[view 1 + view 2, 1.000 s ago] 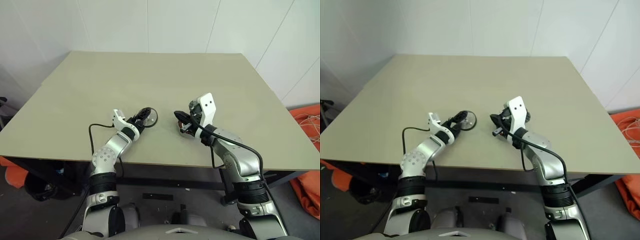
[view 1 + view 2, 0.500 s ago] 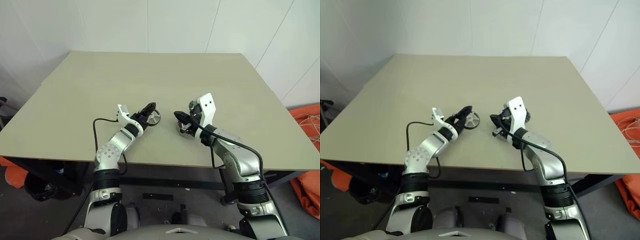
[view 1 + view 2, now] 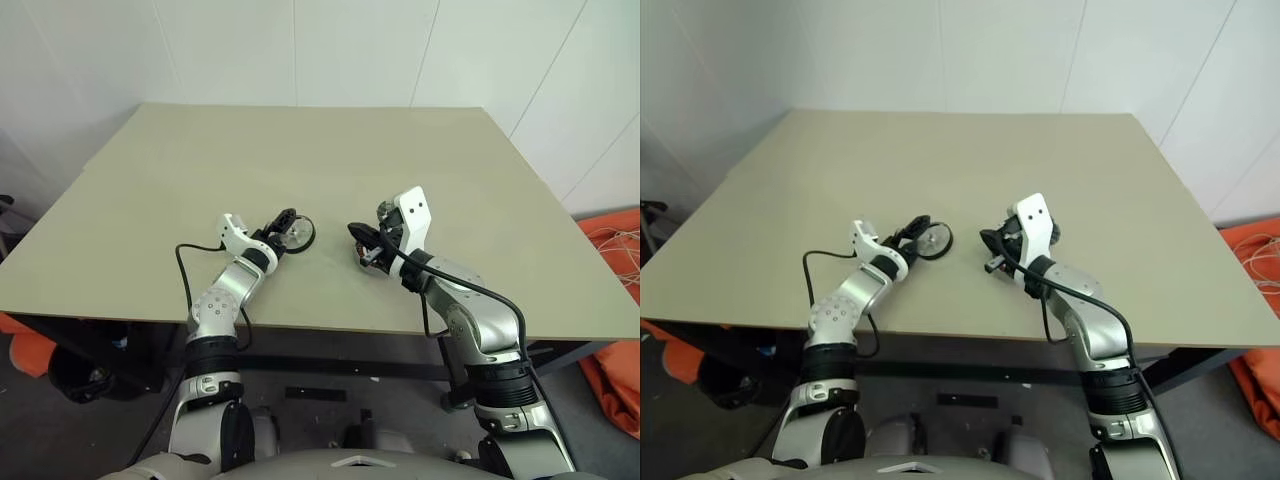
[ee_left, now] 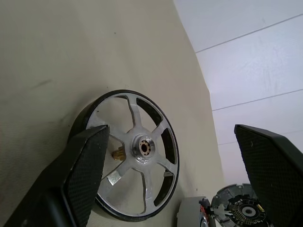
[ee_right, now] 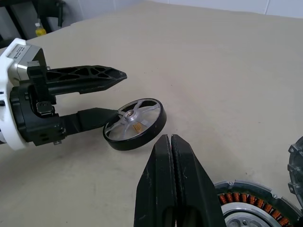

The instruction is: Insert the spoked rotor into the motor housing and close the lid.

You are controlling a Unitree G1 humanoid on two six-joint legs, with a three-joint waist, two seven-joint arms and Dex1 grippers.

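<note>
While the left gripper (image 5: 102, 97) stands with its jaws released and spread wide on either side of the spoked rotor (image 5: 135, 124), nothing is gripped yet: the rotor lies on the desk (image 3: 300, 150), toward the near edge and somewhat left of its middle, one rim seemingly tipped up a little, though I cannot tell how far. One black finger (image 5: 80, 78) reaches above the wheel, the other (image 5: 97, 118) comes in low at its black rim and looks to be touching or nearly so.

To do this step well, I judge the left arm should centre the wheel between the fingers so both pads meet the black outer rim across its full width, not the silver spokes or the hub, then close squarely. A bite off the diameter would likely let the smooth rim squirt sideways or pivot.

The right gripper (image 5: 175, 189) has its jaws clenched with nothing between them, poised just beside the motor housing (image 5: 251, 203), whose copper windings face up on the desk nearer the right arm. A dark edge, perhaps the lid (image 5: 296, 165), sits just past the housing. Lifting the rotor level would make seating it over the central hole easier.
</note>
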